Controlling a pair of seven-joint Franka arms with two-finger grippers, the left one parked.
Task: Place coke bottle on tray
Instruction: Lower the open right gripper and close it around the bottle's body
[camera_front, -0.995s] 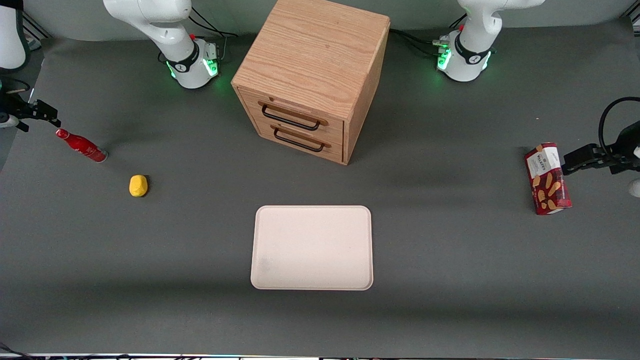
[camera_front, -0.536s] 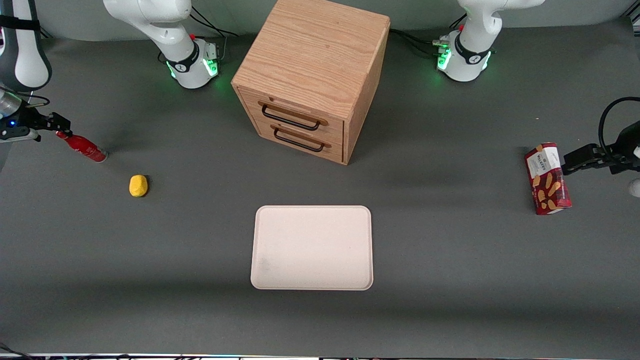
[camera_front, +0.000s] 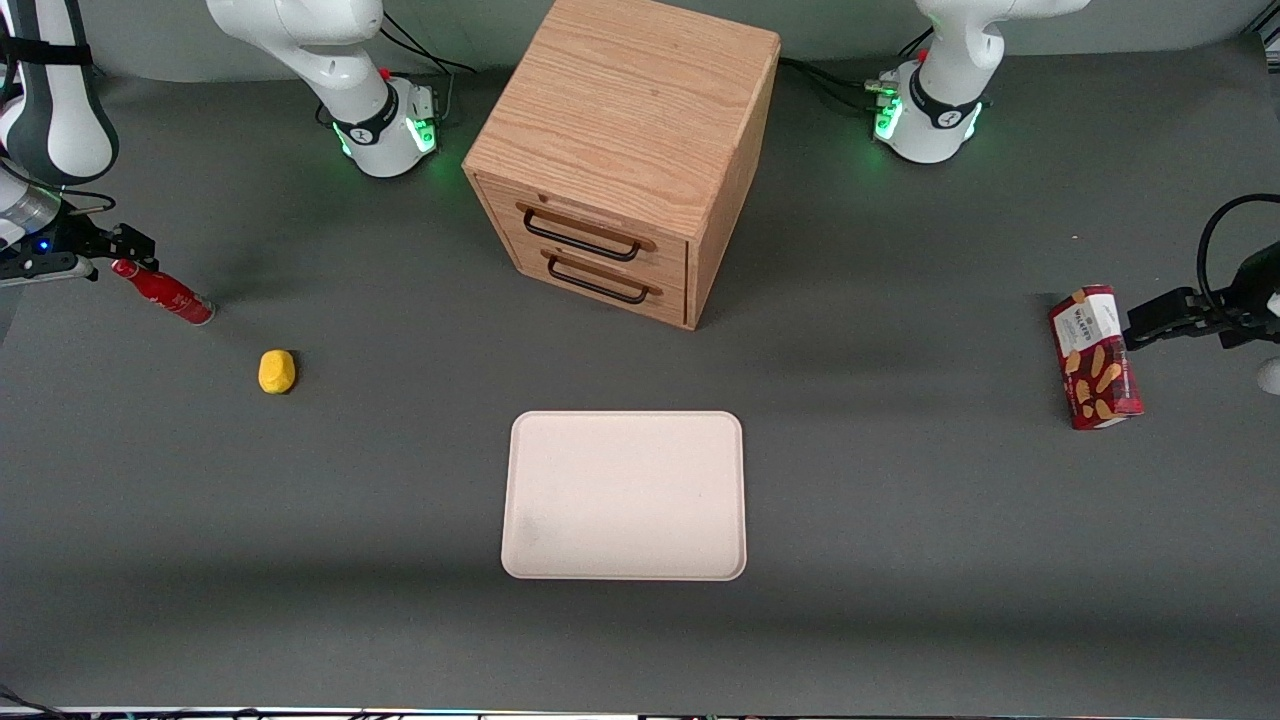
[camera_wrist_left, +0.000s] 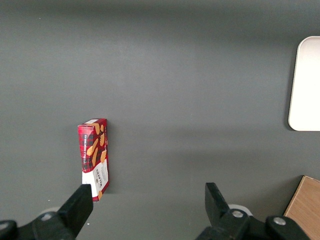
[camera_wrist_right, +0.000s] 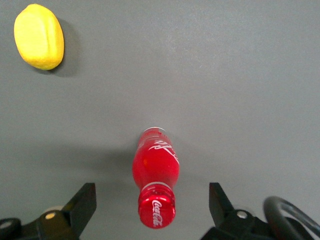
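We hold the gripper (camera_front: 122, 250) at the working arm's end of the table, fingers spread wide and empty, directly above the cap of the coke bottle (camera_front: 162, 291). The bottle lies on its side on the mat, so we approach from above. The tray (camera_front: 624, 495) lies well apart, nearer the front camera.

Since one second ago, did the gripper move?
Yes. The gripper has moved down, now open above the coke bottle cap.
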